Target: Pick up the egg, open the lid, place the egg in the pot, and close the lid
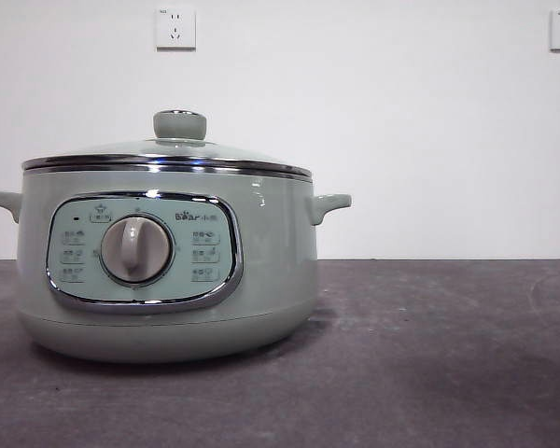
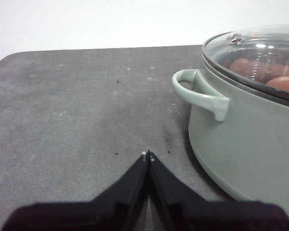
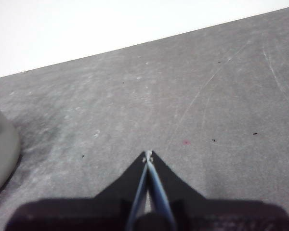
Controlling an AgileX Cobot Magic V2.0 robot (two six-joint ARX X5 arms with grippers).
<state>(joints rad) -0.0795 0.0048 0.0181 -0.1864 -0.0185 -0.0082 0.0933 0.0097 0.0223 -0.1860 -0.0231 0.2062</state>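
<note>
The lid sat on the pot, eggs inside; both claws, left and right, were clenched, empty, over the worktop.

Two wall sockets above a dark grey table.

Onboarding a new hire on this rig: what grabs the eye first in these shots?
The big sage-green pot dominates, standing on the left of the dark table with its glass lid on. Through the lid in the left wrist view, reddish-brown eggs lie inside. Both grippers, left and right, are shut and empty over bare table, left beside the pot's handle.
</note>
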